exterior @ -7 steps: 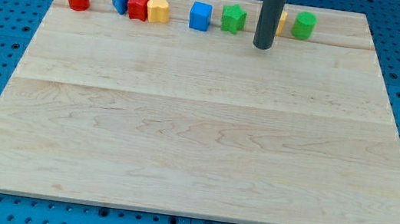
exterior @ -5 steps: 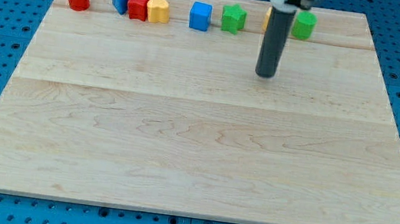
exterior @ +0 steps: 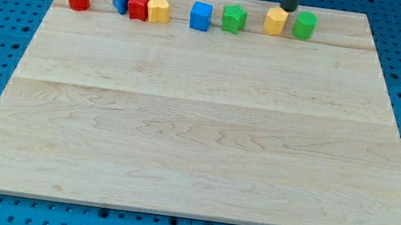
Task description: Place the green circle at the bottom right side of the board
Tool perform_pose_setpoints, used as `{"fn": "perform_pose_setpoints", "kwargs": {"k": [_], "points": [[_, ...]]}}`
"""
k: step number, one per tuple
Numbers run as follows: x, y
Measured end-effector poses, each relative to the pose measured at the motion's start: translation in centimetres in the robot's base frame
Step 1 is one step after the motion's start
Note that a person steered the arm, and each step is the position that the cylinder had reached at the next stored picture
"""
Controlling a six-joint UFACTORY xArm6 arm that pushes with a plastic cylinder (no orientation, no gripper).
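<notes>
Tip: my tip [exterior: 289,8], the lower end of the dark rod, sits at the view's top edge of the pale wooden board [exterior: 196,143]; it holds nothing.
Green circle: the green round block [exterior: 304,24] lies just below-right of my tip, in the top row, touching nothing.
Neighbour: a yellow block [exterior: 275,21] stands just left of it, below my tip.
</notes>
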State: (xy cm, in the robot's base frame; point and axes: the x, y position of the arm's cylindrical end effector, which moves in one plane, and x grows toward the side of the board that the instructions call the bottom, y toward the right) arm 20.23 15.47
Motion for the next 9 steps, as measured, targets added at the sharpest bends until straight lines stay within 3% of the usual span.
{"fn": "perform_pose_setpoints", "kwargs": {"k": [1, 5, 7, 9], "points": [[0.1, 2.8], [9.9, 0.2], [14.4, -4.1], [15.1, -7.3]]}}
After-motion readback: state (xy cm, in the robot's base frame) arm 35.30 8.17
